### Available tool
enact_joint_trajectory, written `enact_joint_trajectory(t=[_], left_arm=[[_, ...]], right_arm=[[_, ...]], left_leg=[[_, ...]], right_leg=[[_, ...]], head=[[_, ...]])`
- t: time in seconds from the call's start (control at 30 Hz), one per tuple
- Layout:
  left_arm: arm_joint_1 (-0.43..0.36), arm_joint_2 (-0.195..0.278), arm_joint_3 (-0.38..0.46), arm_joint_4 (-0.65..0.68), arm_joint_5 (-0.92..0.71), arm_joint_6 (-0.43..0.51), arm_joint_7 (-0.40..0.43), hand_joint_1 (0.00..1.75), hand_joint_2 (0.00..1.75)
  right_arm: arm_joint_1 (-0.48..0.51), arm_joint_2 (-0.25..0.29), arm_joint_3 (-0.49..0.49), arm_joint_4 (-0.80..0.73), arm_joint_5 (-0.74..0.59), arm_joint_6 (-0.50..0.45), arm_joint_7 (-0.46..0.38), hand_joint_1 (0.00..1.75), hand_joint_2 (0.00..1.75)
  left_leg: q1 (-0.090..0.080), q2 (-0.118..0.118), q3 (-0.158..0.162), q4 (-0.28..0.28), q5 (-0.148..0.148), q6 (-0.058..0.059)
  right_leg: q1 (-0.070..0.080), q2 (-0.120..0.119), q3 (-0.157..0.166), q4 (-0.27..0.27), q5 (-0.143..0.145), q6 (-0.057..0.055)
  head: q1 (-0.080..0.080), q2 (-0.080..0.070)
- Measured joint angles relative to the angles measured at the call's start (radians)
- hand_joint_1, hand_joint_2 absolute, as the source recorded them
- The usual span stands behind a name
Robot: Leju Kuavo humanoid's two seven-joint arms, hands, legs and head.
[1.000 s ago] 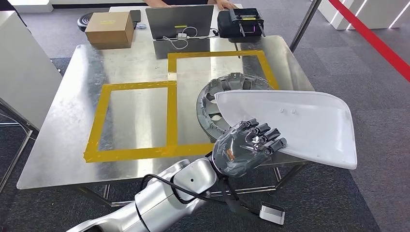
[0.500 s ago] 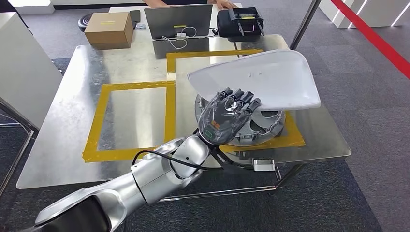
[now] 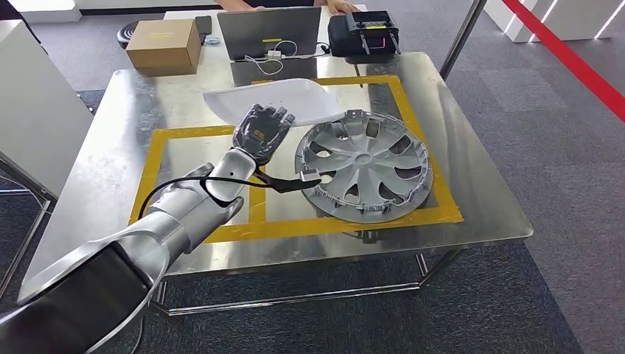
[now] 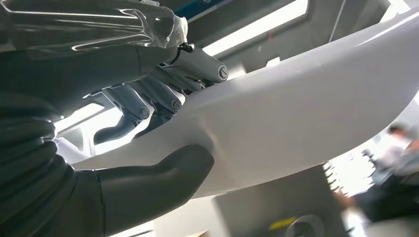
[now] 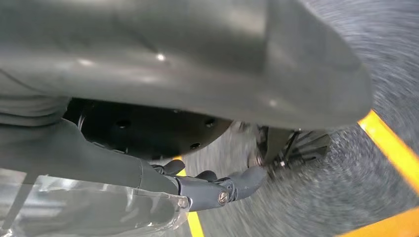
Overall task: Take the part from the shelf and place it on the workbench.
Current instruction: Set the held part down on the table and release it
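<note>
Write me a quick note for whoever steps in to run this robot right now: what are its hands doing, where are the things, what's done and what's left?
Left hand: holds the white panel by its near edge, thumb under and fingers over, above the far side of the workbench.
Right hand: seen low by the floor; whether it holds anything cannot be told.
The silver wheel cover lies flat inside the right yellow-taped square. The left taped square holds nothing.
Done: panel carried to the workbench.
Left: set it down, probably in the free square, and let go.
</note>
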Motion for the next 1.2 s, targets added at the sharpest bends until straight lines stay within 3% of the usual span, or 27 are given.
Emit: enact_joint_trajectory(t=[0.13,0.27,0.4,0.93,1.07,1.2], left_arm=[[-0.002,0.072,0.018,0.058,0.0,-0.067,0.008,1.75,1.75],[-0.002,0.134,0.04,0.087,0.009,-0.144,0.023,1.75,1.75],[-0.001,0.188,0.062,0.101,0.02,-0.158,0.025,1.75,1.75],[0.013,0.241,0.117,0.112,0.047,-0.172,0.032,1.75,1.75],[0.017,0.241,0.132,0.112,0.057,-0.17,0.028,0.0,1.75],[0.018,0.24,0.15,0.112,0.065,-0.156,0.017,0.0,0.0]], right_arm=[[0.004,-0.004,0.114,0.0,0.161,0.004,0.001,0.0,0.0],[0.005,-0.007,0.165,0.0,0.176,0.011,0.001,0.0,0.0],[0.005,-0.008,0.188,0.0,0.179,0.015,0.003,0.0,0.0],[0.005,-0.011,0.203,0.0,0.181,0.024,-0.012,0.0,0.0],[0.005,-0.012,0.203,0.0,0.178,0.024,-0.013,0.0,0.0],[0.005,-0.012,0.203,0.0,0.178,0.024,-0.013,0.0,0.0]], left_leg=[[0.002,0.0,-0.001,0.0,0.0,-0.001],[0.003,0.0,-0.001,0.0,0.0,-0.001],[0.003,-0.001,-0.001,0.0,0.0,-0.002],[0.003,-0.001,-0.002,0.0,0.0,-0.002],[0.003,-0.001,-0.002,0.0,0.0,-0.002],[0.003,-0.001,-0.002,0.0,0.0,-0.002]], right_leg=[[0.002,0.0,-0.001,0.0,0.0,-0.001],[0.002,0.001,-0.001,0.001,0.0,-0.001],[0.002,0.001,-0.001,0.0,0.0,-0.001],[0.003,0.0,-0.001,0.0,-0.001,-0.002],[0.003,0.0,-0.001,0.0,-0.001,-0.002],[0.003,0.0,-0.001,0.0,-0.001,-0.002]], head=[[0.0,0.0],[0.0,0.0],[0.0,0.0],[0.0,0.0],[0.0,0.0],[0.0,0.0]])
